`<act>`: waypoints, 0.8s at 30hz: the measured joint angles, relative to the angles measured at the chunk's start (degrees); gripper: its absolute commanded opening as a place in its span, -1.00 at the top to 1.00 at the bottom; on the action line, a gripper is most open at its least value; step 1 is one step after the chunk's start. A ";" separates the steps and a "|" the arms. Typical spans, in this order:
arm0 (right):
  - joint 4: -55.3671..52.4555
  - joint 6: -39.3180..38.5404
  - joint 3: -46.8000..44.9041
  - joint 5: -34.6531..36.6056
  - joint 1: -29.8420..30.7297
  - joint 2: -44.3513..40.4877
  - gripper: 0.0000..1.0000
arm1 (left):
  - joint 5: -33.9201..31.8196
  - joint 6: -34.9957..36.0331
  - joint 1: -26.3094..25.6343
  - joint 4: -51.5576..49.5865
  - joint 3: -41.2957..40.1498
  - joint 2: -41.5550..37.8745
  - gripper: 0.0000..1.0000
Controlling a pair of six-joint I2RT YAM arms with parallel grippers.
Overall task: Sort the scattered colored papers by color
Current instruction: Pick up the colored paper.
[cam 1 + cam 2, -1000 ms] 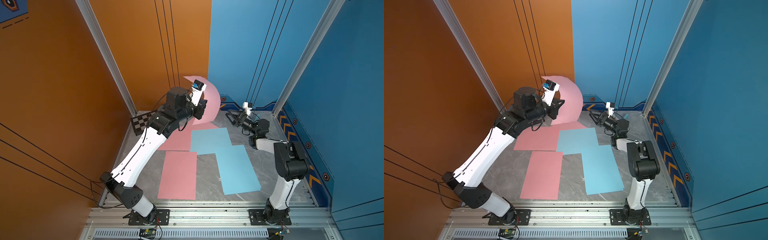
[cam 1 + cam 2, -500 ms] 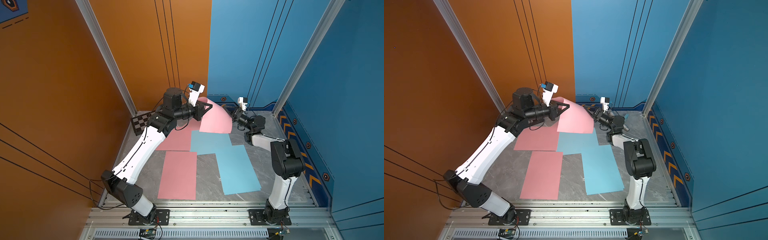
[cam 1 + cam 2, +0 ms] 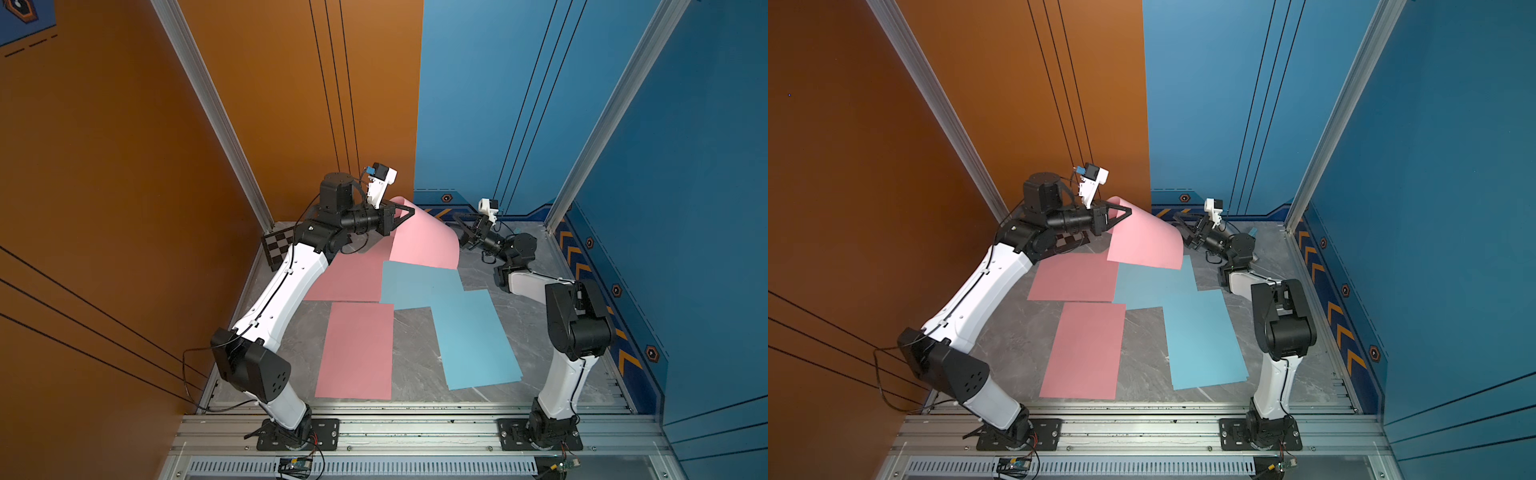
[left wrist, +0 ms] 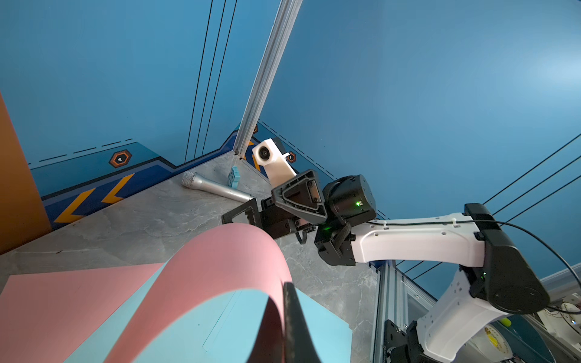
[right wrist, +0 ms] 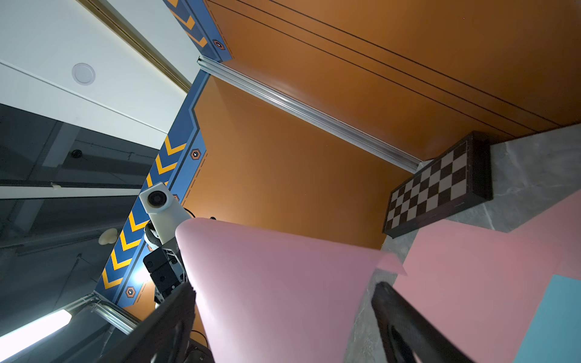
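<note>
Arched pink sheet [image 3: 424, 243] in left fingers [image 3: 406, 212], long axis left-right, free edge down

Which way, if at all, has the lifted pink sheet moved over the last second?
Yes. The lifted pink sheet, pinched in the left gripper, has dropped from high against the back wall's colour seam and swung right; its free edge now reaches the far blue sheet.

White arms [image 3: 291, 286] — black joints [image 3: 579, 328] (cabled).
</note>
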 measured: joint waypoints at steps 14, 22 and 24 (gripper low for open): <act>-0.26 7.37 0.85 1.57 -1.27 9.07 -0.80 | 8.20 -6.32 2.14 -0.02 18.78 21.03 1.00; -0.42 9.53 1.73 2.89 -2.08 12.24 -0.81 | 13.57 -8.46 2.62 0.85 29.05 26.67 1.00; -0.37 9.92 2.14 2.93 -2.27 12.24 -0.81 | 14.88 -8.76 2.45 1.07 27.93 26.71 1.00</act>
